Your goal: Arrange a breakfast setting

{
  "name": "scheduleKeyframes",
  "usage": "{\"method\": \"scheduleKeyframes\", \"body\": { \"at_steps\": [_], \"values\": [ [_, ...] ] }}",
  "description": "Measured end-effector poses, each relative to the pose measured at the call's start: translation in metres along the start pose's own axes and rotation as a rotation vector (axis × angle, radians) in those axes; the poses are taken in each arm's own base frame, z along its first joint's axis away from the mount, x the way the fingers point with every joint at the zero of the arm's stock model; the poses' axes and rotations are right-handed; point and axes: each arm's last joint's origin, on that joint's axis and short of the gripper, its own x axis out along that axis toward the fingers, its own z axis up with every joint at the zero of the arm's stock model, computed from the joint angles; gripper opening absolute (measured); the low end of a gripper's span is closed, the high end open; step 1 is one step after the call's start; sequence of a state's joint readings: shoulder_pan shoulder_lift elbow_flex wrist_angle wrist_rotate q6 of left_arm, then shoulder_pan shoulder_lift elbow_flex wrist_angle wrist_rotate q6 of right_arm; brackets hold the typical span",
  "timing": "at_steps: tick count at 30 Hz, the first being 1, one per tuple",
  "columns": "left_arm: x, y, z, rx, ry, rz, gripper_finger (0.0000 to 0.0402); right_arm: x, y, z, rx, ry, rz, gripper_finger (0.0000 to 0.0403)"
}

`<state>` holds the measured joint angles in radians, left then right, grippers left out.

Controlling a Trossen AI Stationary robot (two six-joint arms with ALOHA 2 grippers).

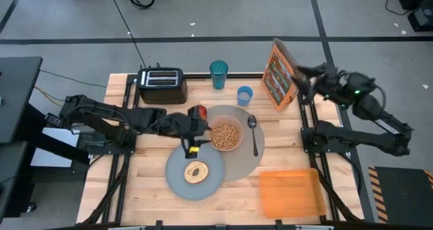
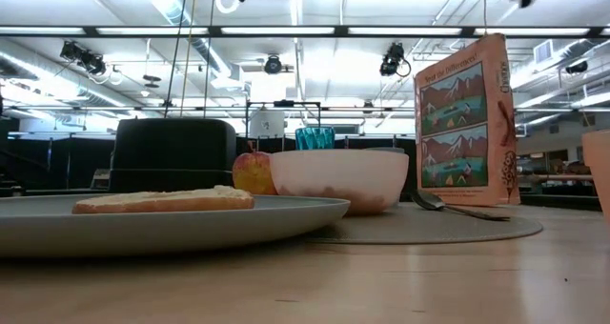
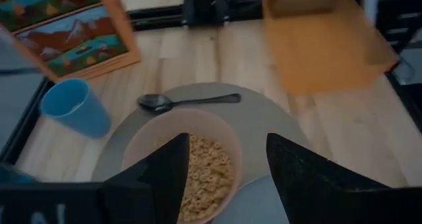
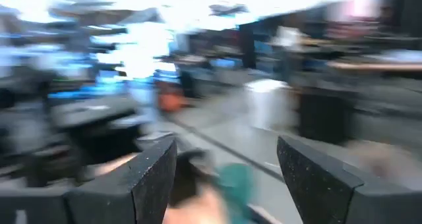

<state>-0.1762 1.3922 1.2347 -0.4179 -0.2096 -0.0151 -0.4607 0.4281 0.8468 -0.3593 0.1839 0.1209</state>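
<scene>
The tan mat (image 1: 247, 159) carries the pink bowl (image 1: 225, 136), which is filled with cereal, and the metal spoon (image 1: 254, 132). The grey-blue plate (image 1: 177, 179) overlaps the mat's left edge and bears the toast ring (image 1: 196, 171). The apple (image 1: 198, 111) sits behind the bowl. The light-blue cup (image 1: 244, 95) and the orange cereal box (image 1: 279, 74) stand at the far side. My left gripper (image 1: 204, 127) hovers open and empty over the bowl's left rim (image 3: 227, 165). My right gripper (image 1: 300, 80) is open beside the cereal box's right side, raised above the table (image 4: 224, 165).
A black toaster (image 1: 162, 85) stands at the far left and a teal cup (image 1: 218, 74) at the far edge. A flat orange tray (image 1: 289, 193) lies at the near right. Bare wood shows at the near left and between mat and tray.
</scene>
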Motion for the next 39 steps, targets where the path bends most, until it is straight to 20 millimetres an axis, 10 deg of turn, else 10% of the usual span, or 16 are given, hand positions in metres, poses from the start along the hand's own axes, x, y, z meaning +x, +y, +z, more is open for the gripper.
{"method": "scheduleKeyframes", "body": {
  "at_steps": [11,16,32,39],
  "values": [
    [0.017,-0.009,-0.08,-0.004,-0.041,-0.022,0.0181,0.03,0.027,-0.122,0.044,-0.085,0.479,0.022],
    [-0.01,0.016,-0.104,-0.108,-0.116,0.058,0.018,0.019,0.034,-0.16,0.009,-0.024,0.609,0.0206],
    [-0.045,0.028,-0.233,-0.279,-0.499,0.11,0.018,-0.009,0.031,-0.201,-0.047,-0.005,0.73,0.0135],
    [-0.056,0.029,-0.245,-0.228,-0.46,0.128,0.018,-0.014,0.029,-0.205,-0.077,0.025,0.759,0.002]
  ]
}}
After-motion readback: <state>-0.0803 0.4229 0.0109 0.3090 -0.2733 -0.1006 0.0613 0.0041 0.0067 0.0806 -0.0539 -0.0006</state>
